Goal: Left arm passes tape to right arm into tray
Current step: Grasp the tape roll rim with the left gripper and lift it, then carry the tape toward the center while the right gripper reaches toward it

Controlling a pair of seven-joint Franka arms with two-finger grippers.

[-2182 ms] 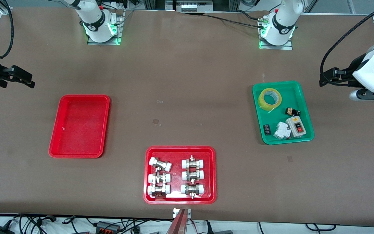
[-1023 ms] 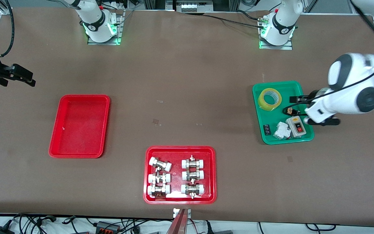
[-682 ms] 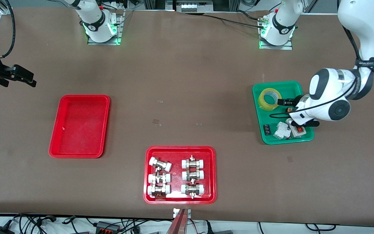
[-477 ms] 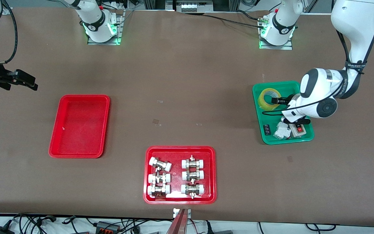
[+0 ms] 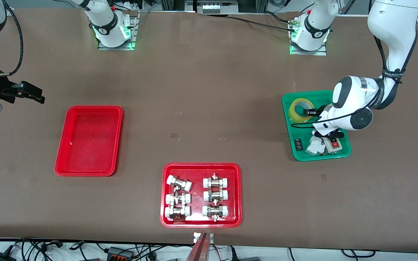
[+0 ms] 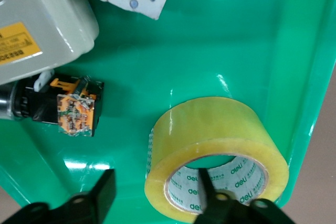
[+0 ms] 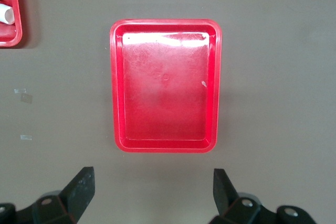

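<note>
Over the green tray (image 5: pixel 334 95), left hand (image 6: pixel 157 195) straddling the tape (image 6: pixel 210 145) wall, fingers apart; right hand (image 7: pixel 152 187) waiting, wide open.

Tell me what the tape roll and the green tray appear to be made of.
The tape: translucent yellow plastic film, glossy, wound on a pale printed core, probably card. The green tray: likely moulded plastic, smooth and shiny, judging by bright reflections and rounded raised rim.

The left pincer (image 6: pixel 152 195) has swung down over the green tray (image 5: pixel 330 97), straddling the tape (image 6: pixel 215 153) wall
</note>
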